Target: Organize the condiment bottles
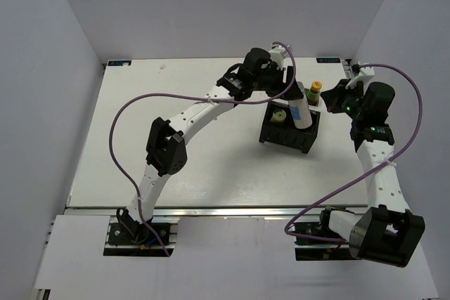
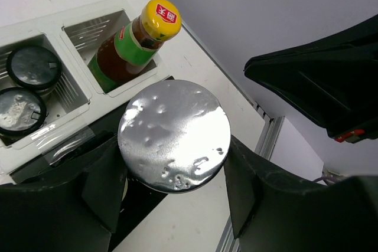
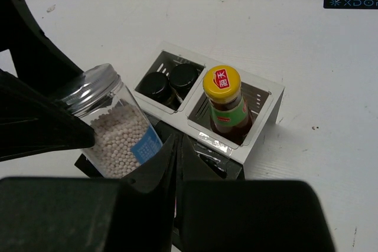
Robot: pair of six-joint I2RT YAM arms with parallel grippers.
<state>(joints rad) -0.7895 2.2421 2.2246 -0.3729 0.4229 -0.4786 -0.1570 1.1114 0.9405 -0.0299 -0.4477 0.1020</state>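
Note:
My left gripper [image 1: 294,96] [image 2: 174,166] is shut on the blue-labelled white bottle [image 1: 301,112], a clear jar of white beads with a silver lid [image 2: 174,134] [image 3: 118,131]. It holds the jar tilted over the rack's front. The red sauce bottle [image 1: 314,92] [image 2: 134,45] [image 3: 224,103] stands in the rack's back right compartment. Two dark black-lidded jars [image 2: 32,66] [image 3: 170,81] sit in the compartment beside it. A cream roll of tape sits in a front compartment. My right gripper [image 1: 344,101] [image 3: 179,146] is shut and empty, just right of the rack.
The black compartmented rack [image 1: 271,135] [image 3: 267,123] [image 2: 88,19] stands right of the table's middle. The table's back edge runs close behind it. The right arm's black body [image 2: 331,81] hangs close to the left gripper.

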